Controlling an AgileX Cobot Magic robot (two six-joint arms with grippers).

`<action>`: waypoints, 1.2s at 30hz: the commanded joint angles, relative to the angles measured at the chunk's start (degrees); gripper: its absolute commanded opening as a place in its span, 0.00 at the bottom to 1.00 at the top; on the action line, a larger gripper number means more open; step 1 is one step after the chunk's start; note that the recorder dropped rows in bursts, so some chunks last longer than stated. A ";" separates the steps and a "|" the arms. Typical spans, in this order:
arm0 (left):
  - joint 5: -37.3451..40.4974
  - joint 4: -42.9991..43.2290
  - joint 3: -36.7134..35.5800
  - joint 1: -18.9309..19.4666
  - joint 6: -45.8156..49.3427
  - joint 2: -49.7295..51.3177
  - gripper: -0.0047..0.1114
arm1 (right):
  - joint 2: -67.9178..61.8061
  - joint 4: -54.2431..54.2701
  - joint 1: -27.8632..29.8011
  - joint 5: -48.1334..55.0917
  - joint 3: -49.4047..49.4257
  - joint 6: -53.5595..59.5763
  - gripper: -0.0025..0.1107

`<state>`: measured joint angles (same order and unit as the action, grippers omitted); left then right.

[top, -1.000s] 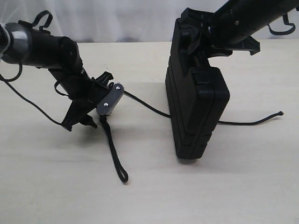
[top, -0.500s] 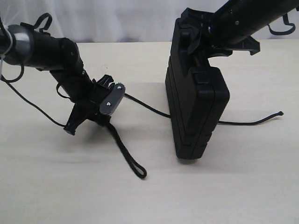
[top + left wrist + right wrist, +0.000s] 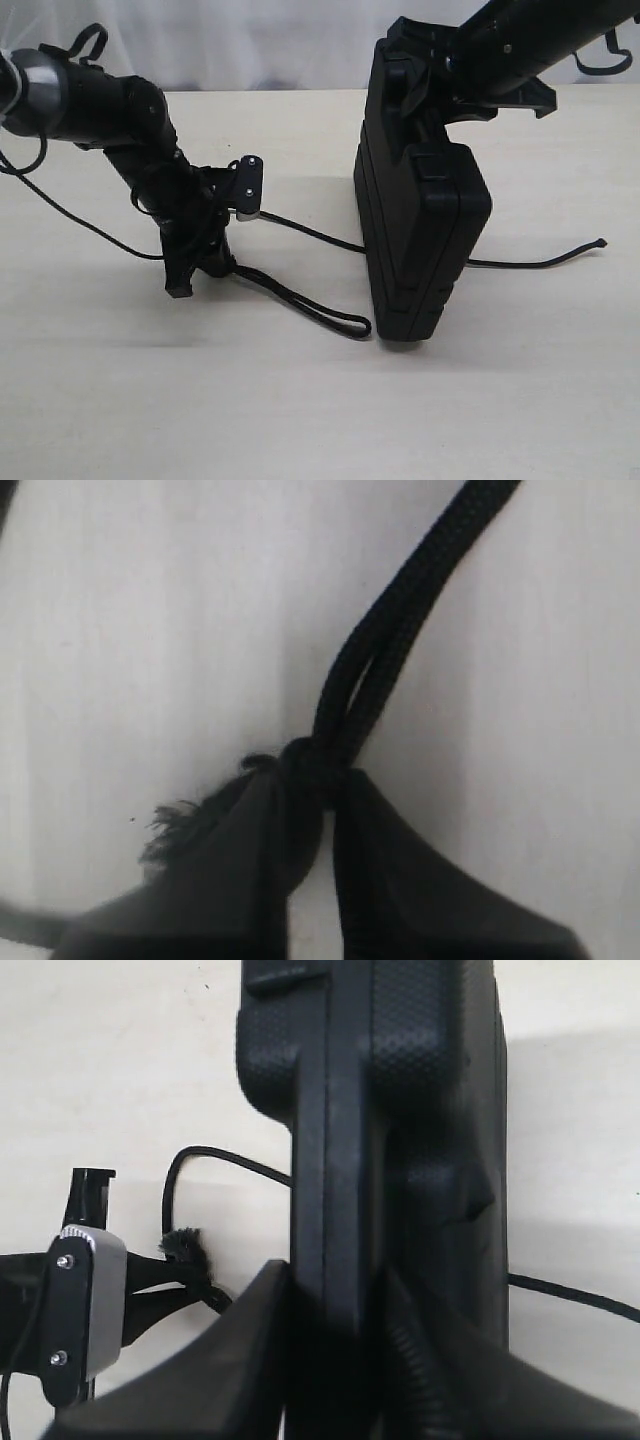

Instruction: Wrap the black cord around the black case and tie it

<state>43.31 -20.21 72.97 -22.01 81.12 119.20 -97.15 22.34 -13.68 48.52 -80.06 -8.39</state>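
The black case (image 3: 420, 220) stands on edge on the table, right of centre, and my right gripper (image 3: 440, 85) is shut on its upper edge. In the right wrist view the case (image 3: 400, 1110) fills the middle, clamped in my right gripper (image 3: 340, 1340). The black cord (image 3: 300, 298) passes under the case: its frayed tip (image 3: 600, 243) lies to the right, and a doubled loop lies left of the case's near corner. My left gripper (image 3: 215, 262) is shut on the cord's knot. In the left wrist view the knot (image 3: 310, 765) sits in my left gripper (image 3: 325, 790), frayed fibres (image 3: 175, 825) beside it.
The pale wooden table (image 3: 300, 420) runs on in front of the case and both arms. A thin robot cable (image 3: 70, 220) hangs by the left arm. A white backdrop (image 3: 250, 40) closes the far side.
My left gripper has turned and shifted slightly toward the table's front, swinging the cord's loop from pointing toward the table's front to lying against the case's near corner. The right gripper and case have not moved.
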 commanded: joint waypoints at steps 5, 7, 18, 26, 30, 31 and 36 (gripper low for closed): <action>0.82 -3.18 -0.16 0.08 -1.94 -5.94 0.04 | -0.01 -0.73 0.13 -0.69 0.43 -0.04 0.06; 0.94 -3.18 -0.16 0.08 -1.94 -6.73 0.04 | -0.01 -0.73 0.13 -0.69 0.43 -0.04 0.06; -1.88 -16.17 -0.16 6.12 -2.16 -9.01 0.04 | -0.01 -0.73 0.13 -0.69 0.43 -0.04 0.06; 2.56 -36.10 -0.16 12.33 3.35 -9.01 0.04 | -0.01 -0.73 0.13 -0.69 0.43 -0.04 0.06; 7.60 -43.68 -0.16 12.70 9.83 -9.01 0.04 | -0.01 -0.73 0.13 -0.69 0.43 -0.04 0.06; 8.00 -46.38 -0.16 12.65 10.57 -9.01 0.04 | -0.01 -0.73 0.13 -0.69 0.43 -0.04 0.06; 6.41 -54.25 -0.16 12.65 11.91 -9.01 0.04 | -0.01 -0.73 0.13 -0.69 0.43 -0.04 0.06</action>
<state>50.41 -69.04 72.87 -9.47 92.00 110.92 -97.15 22.34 -13.68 48.52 -80.06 -8.39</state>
